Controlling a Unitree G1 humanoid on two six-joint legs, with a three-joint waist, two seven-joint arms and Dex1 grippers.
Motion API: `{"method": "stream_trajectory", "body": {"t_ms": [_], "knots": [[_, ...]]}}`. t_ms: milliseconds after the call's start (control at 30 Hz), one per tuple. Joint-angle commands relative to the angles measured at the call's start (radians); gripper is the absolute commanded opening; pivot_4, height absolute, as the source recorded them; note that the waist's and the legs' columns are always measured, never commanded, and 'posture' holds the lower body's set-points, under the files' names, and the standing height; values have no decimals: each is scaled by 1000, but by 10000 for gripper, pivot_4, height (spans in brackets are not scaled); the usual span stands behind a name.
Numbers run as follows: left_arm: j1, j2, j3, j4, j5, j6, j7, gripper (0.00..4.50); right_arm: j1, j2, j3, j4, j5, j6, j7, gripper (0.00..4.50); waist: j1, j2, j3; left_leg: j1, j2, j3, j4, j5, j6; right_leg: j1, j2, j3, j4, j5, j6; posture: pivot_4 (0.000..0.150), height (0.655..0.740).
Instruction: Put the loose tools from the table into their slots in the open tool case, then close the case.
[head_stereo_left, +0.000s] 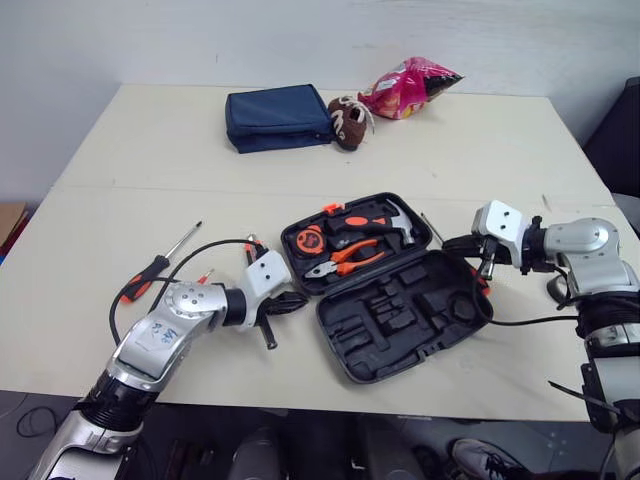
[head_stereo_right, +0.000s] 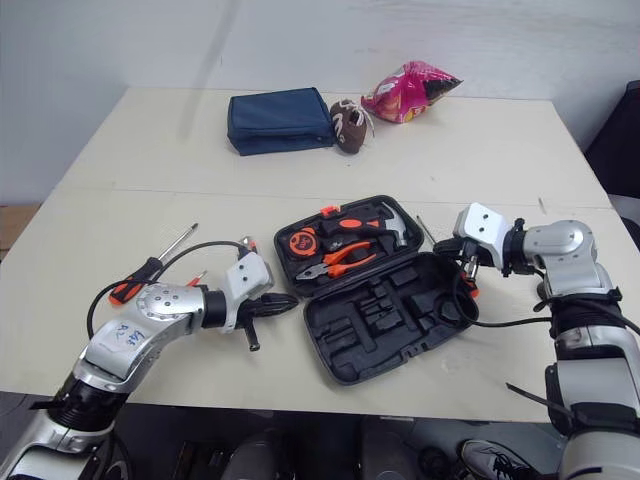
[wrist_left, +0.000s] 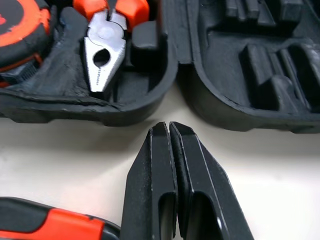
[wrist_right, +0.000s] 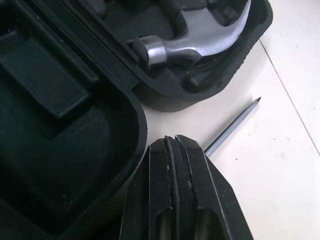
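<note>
While jaws sit closed, tool case (head_stereo_left: 400, 350) between them, screwdriver (wrist_right: 235, 122) under right jaws.

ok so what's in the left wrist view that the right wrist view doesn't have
Left wrist, not right: pliers, tape measure, an orange-and-black handle. Right wrist, not left: hammer head, a pointed metal shaft on the table. Both: the black tool case and the table.

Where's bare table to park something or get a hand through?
Free: the wide strip between the navy fabric pouch and the open black plastic tool case; also the far-left corner beside the pouch. Crowded: both case flanks, with left pincer, right pincer and red-handled screwdriver.
</note>
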Motion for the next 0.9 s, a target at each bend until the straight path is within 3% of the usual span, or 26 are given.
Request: {"method": "stream_trajectory", "body": {"t_ms": [33,467,900], "knots": [[-20,-25,-12,-2,13,9,4,426,-26,7,-3,16,-6,-23,14,0,0,0,0,0,0,0,0,0,0,0,0,0,0,0,0,1500,7400],[-43,-76,-24,36,43,4,-1,426,-34,41,-1,46,5,-22,121,0,-1,0,0,0,1,0,0,0,0,0,0,0,0,0,0,1500,7400],[-67,-39,29,61,32,-14,-62,426,203,9,-39,-372,154,184,270,0,7,0,0,0,1,0,0,0,0,0,0,-1,0,0,0,1500,7400]]}}
